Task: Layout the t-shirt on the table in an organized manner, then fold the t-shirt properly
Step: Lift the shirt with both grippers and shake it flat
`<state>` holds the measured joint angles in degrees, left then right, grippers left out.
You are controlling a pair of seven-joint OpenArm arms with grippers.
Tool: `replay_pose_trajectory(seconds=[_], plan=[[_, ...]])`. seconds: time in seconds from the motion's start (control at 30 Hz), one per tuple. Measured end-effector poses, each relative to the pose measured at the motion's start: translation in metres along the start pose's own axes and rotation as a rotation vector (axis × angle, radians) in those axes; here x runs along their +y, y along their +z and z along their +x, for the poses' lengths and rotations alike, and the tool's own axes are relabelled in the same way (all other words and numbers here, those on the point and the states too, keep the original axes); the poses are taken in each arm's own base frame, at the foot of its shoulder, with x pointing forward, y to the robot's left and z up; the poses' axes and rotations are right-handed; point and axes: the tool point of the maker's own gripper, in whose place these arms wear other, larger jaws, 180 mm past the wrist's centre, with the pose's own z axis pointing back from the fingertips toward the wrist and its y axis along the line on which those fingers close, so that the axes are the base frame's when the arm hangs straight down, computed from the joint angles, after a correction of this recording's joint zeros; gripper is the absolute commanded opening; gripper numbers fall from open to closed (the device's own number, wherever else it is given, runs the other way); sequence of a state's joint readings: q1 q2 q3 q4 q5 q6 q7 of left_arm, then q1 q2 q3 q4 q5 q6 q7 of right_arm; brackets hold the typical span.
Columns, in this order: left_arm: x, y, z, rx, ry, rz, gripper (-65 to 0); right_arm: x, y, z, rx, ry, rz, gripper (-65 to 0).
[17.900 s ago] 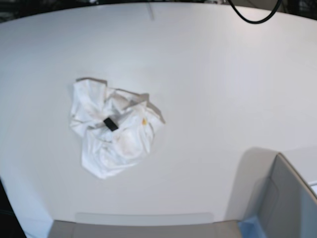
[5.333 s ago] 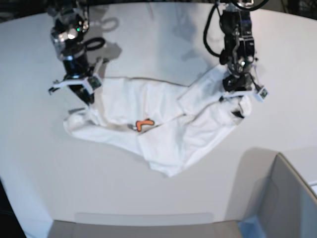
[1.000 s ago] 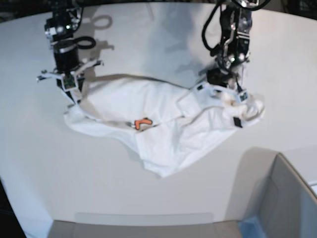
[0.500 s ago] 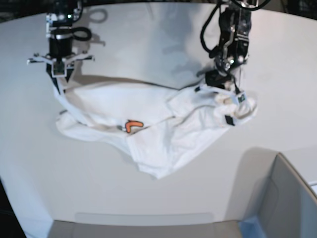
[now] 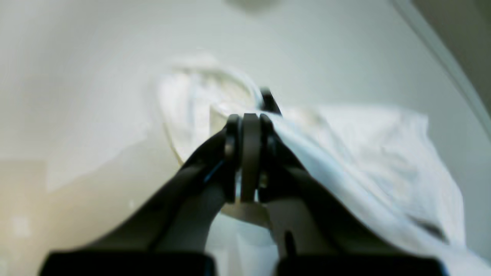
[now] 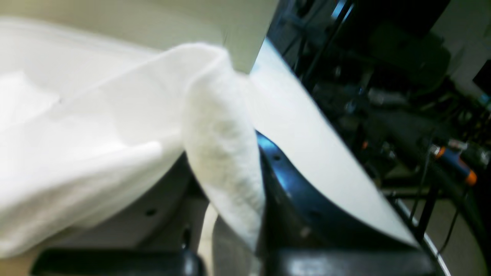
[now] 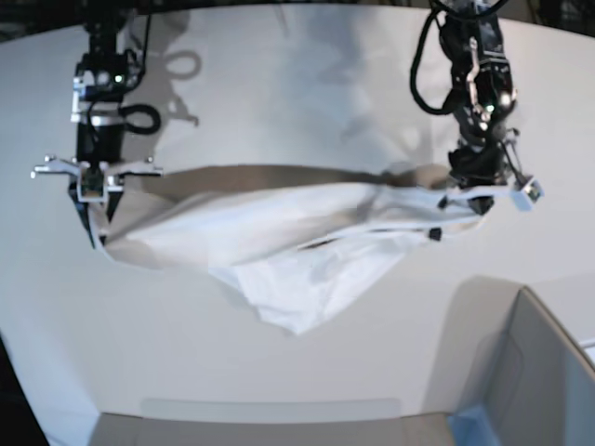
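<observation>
On the base view's left, the right hand [image 7: 97,234] is pinching one end of the white cloth t-shirt [image 7: 288,243], which is stretching across and sagging onto the large white bench [image 7: 279,93], to the left hand [image 7: 478,197], clamped on the collar end.

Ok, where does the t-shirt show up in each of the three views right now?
Base: the t-shirt hangs stretched across the middle, between the right pincer and the left pincer.
Left wrist: it fills the centre and right, pinched in the shut left pincer.
Right wrist: it covers the left half, draped over the right pincer.
Shared landmark: the white table.
</observation>
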<state>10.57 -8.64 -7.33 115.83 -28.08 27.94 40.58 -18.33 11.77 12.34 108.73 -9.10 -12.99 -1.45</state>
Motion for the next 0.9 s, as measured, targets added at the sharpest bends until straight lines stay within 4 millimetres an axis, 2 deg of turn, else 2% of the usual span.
replay_pose_trajectory(seconds=[0.1, 0.13, 0.2, 0.23, 0.4, 0.6, 0.63, 0.7, 0.77, 0.83, 0.9], plan=[[0.042, 0.003, 0.02, -0.053, 0.162, 0.073, -65.0, -0.028, -0.017, 0.022, -0.07, -0.007, -0.09, -65.0], [0.053, 0.004, 0.02, -0.037, 0.232, 0.077, -65.0, -0.035, -0.02, 0.03, -0.092, -0.019, -0.109, -65.0], [0.067, 0.008, 0.02, -0.01, 0.321, 0.078, -65.0, -0.043, -0.02, 0.038, -0.117, -0.086, -0.135, -65.0], [0.071, 0.009, 0.016, 0.021, 0.354, 0.071, -65.0, -0.043, -0.018, 0.037, -0.112, -0.099, -0.14, -65.0], [0.063, 0.019, -0.003, 0.109, 0.349, -0.052, -65.0, -0.037, -0.006, 0.015, -0.04, -0.114, -0.122, -65.0], [0.061, 0.019, 0.003, 0.109, 0.363, -0.079, -65.0, -0.036, -0.005, 0.014, -0.039, -0.11, -0.116, -65.0], [0.055, 0.019, -0.003, 0.139, 0.359, -0.093, -65.0, -0.036, -0.005, 0.014, -0.038, -0.11, -0.116, -65.0], [0.035, 0.024, -0.034, 0.294, 0.326, -0.138, -65.0, -0.036, -0.004, 0.012, -0.033, -0.108, -0.116, -65.0], [0.0, 0.035, -0.07, 0.494, 0.298, -0.228, -65.0, -0.036, 0.0, 0.008, -0.019, -0.097, -0.11, -65.0], [-0.033, 0.042, -0.084, 0.581, 0.261, -0.321, -63.7, -0.029, 0.003, 0.002, 0.001, -0.101, -0.095, -65.0], [-0.049, 0.048, -0.093, 0.605, 0.231, -0.363, -62.0, -0.022, 0.004, 0.0, 0.009, -0.104, -0.074, -65.0]])
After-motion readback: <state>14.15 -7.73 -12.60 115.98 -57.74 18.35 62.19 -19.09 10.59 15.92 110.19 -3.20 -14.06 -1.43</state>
